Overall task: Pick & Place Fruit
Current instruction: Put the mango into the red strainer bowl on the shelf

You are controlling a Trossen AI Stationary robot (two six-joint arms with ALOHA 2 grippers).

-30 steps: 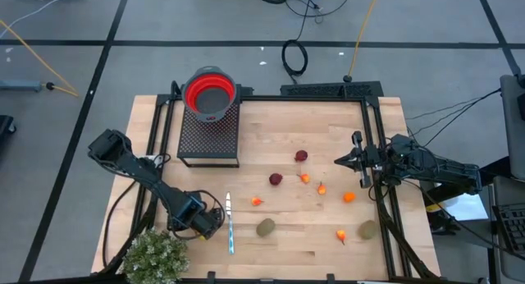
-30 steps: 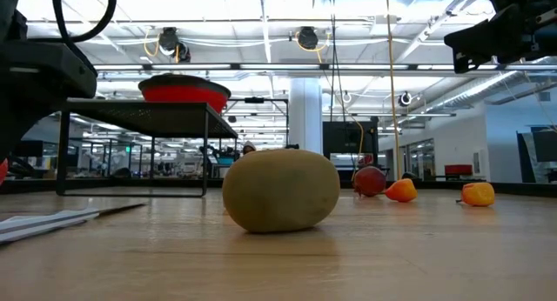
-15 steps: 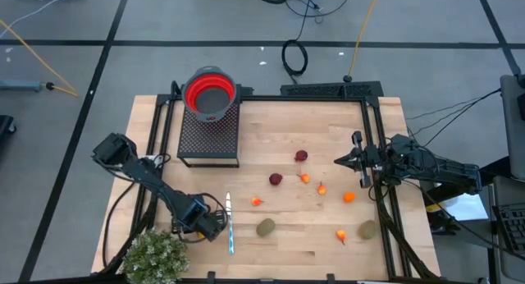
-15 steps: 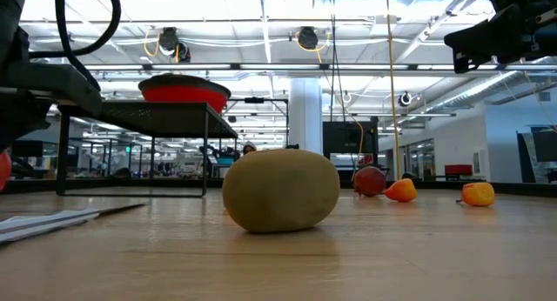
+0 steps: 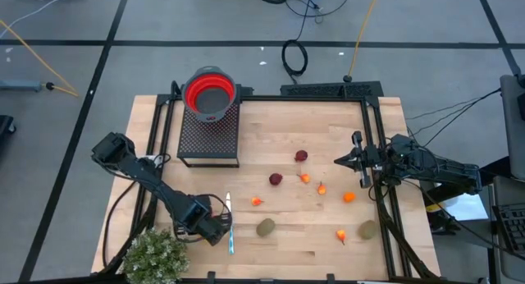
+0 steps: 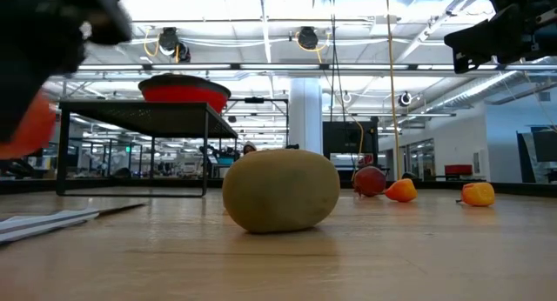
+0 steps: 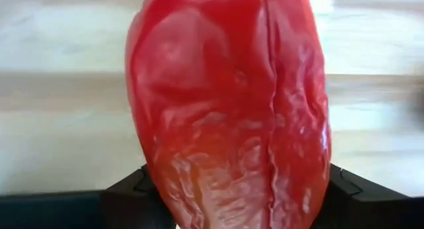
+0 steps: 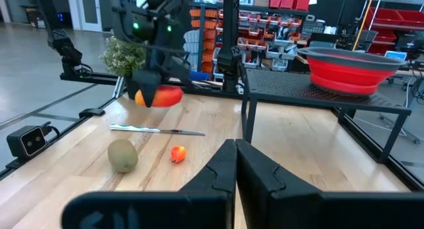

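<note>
**Red fruit in my left jaws, off the board**

My left gripper (image 5: 215, 229) hangs over the near-left part of the table (image 5: 271, 136), just beside the knife (image 5: 230, 224). My jaws are closed on the long red-orange fruit (image 7: 228, 110); it fills my wrist view, and from the right wrist it shows held clear above the wood (image 8: 159, 95). In the low view it is an orange blur at the edge (image 6: 26, 127).

The plant (image 5: 154, 255) stands near me at the table's corner. The knife lies flat between me and the nearer kiwi (image 5: 265, 227). Farther out, the second kiwi (image 5: 367, 230) sits by the right rail, with an orange bit (image 5: 340, 234) just beside it. Two dark red balls (image 5: 301, 156) (image 5: 276, 179) rest mid-table, with more orange bits (image 5: 257, 202) (image 5: 349, 197) scattered around them.

The red bowl (image 5: 209, 93) sits on the black mesh stand (image 5: 209, 136) at the far left side.

My right gripper (image 5: 343, 160) waits at the right edge, jaws pressed together, holding nothing.
</note>
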